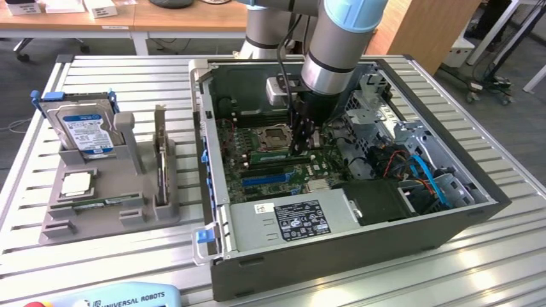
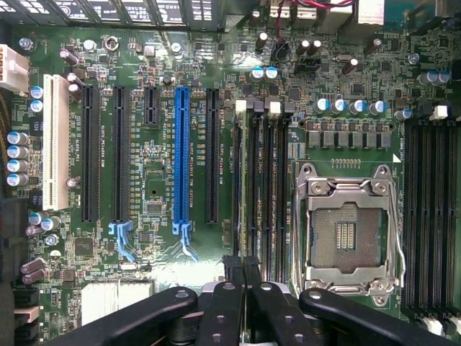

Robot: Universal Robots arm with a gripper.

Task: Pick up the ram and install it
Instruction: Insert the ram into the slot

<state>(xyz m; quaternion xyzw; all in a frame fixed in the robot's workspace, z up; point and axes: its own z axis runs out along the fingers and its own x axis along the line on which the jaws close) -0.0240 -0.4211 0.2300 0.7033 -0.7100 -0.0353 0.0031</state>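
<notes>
One hand (image 1: 300,148) (image 2: 243,277) is lowered inside the open computer case (image 1: 444,224) on the counter (image 1: 128,77). Its fingers (image 2: 225,303) are drawn narrow, pinched on the top edge of the ram (image 2: 249,194) (image 1: 271,155). The ram stands edge-up in a memory slot on the motherboard (image 2: 151,209), just beside the empty processor socket (image 2: 346,234) and between it and the blue slot (image 2: 181,155). A hard drive (image 1: 85,131) stands in the grey holder (image 1: 102,220) at the exterior view's left, well apart from the hand.

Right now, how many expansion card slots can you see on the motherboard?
6, side by side: one white slot, two long black slots, one short black slot, one blue slot, another long black slot beside the memory slots. None looks hidden.
</notes>
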